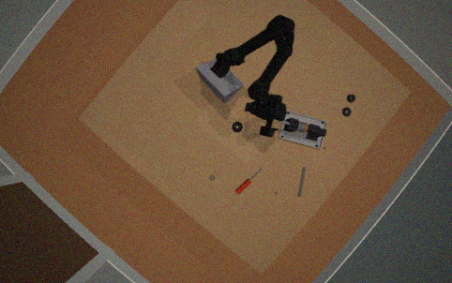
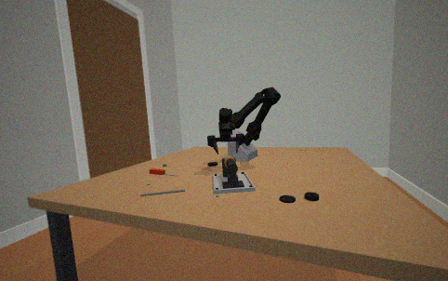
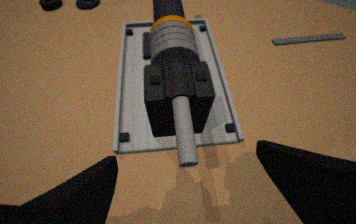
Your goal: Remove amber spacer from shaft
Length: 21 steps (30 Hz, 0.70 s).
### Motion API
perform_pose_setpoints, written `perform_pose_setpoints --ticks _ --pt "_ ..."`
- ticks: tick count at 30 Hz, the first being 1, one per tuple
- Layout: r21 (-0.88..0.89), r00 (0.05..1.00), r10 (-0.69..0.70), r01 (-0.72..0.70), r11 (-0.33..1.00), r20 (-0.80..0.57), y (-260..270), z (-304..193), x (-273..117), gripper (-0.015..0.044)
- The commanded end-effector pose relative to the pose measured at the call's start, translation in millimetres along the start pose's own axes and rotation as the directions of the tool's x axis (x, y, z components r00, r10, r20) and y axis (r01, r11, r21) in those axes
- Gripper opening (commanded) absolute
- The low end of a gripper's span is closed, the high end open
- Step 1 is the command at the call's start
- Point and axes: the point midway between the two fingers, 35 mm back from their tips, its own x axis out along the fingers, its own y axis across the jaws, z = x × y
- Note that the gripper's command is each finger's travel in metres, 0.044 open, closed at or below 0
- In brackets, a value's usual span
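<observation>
The amber spacer [image 1: 307, 127] [image 3: 171, 19] sits around the shaft line against the big dark housing block [image 1: 318, 132] [image 3: 168, 7], at the far end of a stack of grey spacers [image 3: 173, 41]. A smaller dark support block [image 1: 292, 125] [image 3: 175, 80] stands at the stack's near end. The grey shaft [image 3: 185, 135] sticks out of it toward my gripper. All stand on a light base plate [image 1: 288, 139] [image 3: 120, 107]. My gripper [image 2: 227, 153] [image 3: 188, 155] is open and empty, its fingertips apart on either side of the shaft's free end, not touching it.
Two black rings [image 1: 351, 97] [image 1: 346, 111] lie beyond the base plate; another black ring [image 1: 239, 125] [image 2: 212, 164] lies on the arm's side. A red screwdriver [image 1: 243, 186] [image 2: 157, 171] and a grey bar [image 1: 301, 182] [image 2: 163, 193] [image 3: 308, 39] lie off to one side.
</observation>
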Motion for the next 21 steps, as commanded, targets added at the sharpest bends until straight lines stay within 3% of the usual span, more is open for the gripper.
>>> perform_pose_setpoints --ticks 1,21 --pt "0.003 1.000 -0.005 0.005 1.000 0.001 -0.9 0.6 0.0 0.0440" --pt "0.002 1.000 -0.006 0.006 1.000 -0.001 -2.4 1.2 24.9 0.0440"
